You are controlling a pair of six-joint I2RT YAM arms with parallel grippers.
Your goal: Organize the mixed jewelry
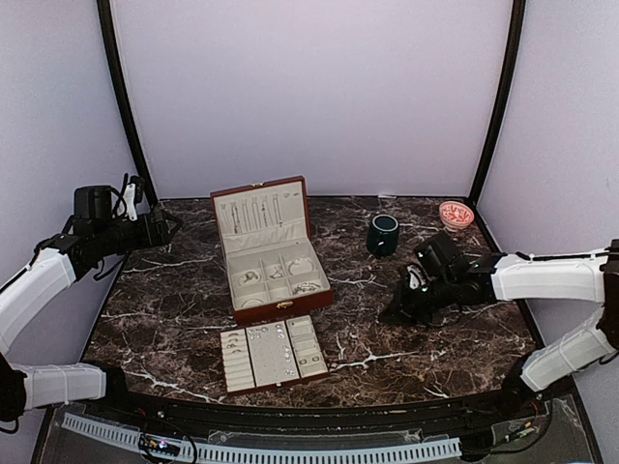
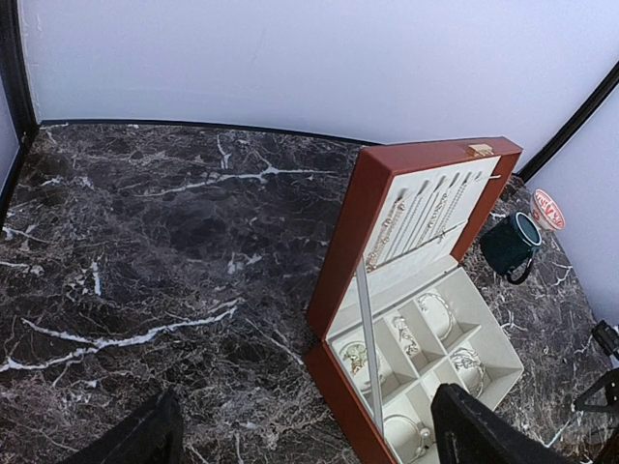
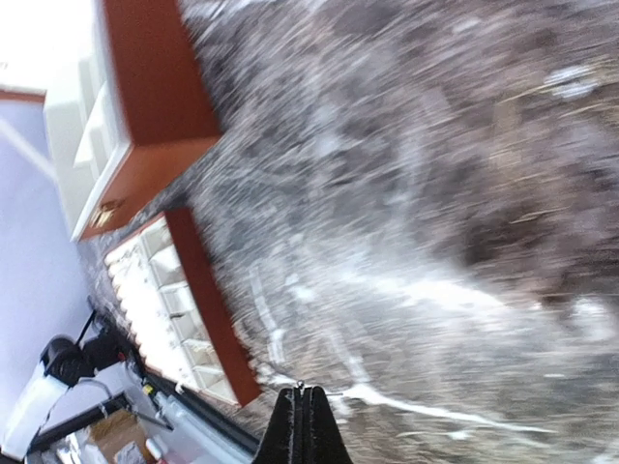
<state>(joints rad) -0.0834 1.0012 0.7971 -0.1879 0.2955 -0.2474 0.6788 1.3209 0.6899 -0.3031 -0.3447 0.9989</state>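
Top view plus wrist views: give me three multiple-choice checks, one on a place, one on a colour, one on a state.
1. Where does the loose tray lie relative to the open box?
A) behind it, by the wall
B) in front of it, nearer the arm bases
C) on its lid
2. What colour is the mug?
A) pink
B) white
C) dark green
3. How is the right gripper?
A) wide open
B) shut
C) clamped on the mug
1 B: the top view shows the tray just nearer than the box's front.
2 C: it is dark green from above and from the left wrist.
3 B: the right wrist view shows it closed with no gap.
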